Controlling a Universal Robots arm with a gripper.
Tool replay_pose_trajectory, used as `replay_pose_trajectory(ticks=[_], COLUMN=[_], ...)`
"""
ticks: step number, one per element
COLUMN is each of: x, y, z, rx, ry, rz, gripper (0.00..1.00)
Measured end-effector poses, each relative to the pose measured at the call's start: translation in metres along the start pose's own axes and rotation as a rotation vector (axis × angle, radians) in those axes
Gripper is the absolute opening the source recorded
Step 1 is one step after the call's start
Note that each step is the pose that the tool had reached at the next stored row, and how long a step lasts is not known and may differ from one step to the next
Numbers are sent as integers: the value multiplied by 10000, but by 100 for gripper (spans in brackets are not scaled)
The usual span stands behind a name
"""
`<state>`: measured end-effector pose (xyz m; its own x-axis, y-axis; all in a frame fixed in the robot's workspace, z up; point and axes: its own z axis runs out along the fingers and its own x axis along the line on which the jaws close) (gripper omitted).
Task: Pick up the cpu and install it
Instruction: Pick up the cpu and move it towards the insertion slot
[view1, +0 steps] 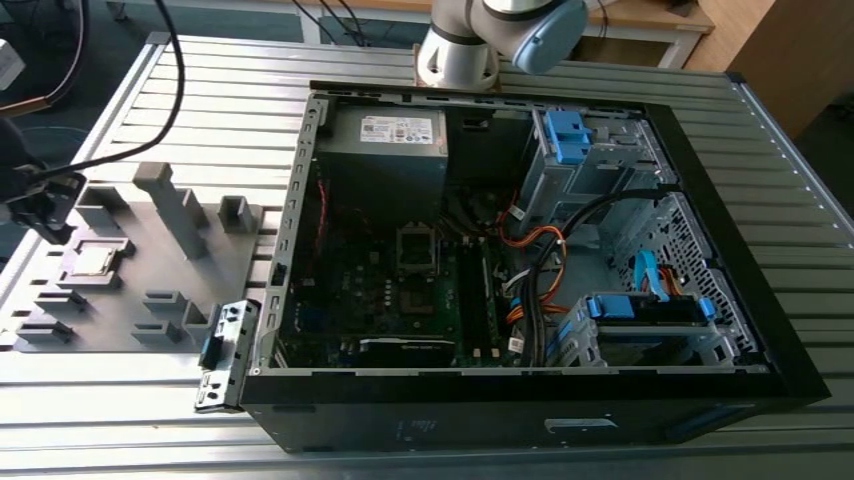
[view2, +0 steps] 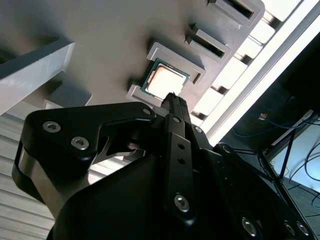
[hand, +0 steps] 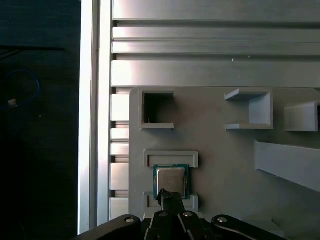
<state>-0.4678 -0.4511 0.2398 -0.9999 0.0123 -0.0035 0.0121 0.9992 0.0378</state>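
1. The gripper (hand: 170, 196): jaws look drawn together and empty, tip just over the cpu (hand: 171, 181).
2. The cpu: lies flat in its recess on the grey holder plate (hand: 225, 165), near the surface (view1: 200, 80) edge at the exterior view's left.
3. The computer case (view1: 534, 400): open.

Status: pick-up and install both outstanding.

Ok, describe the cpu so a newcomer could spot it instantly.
On the exterior view's left, beside the open black computer case, lies a grey fixture plate. On its side away from the case sits the cpu: the one small flat silvery square, green-rimmed, among plain grey blocks.
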Motion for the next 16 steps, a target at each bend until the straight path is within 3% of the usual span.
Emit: replay_pose_trajectory(ticks=[16], x=[-80], y=[1], z=[7], rx=[0], ry=[0], rz=[1], gripper=[11])
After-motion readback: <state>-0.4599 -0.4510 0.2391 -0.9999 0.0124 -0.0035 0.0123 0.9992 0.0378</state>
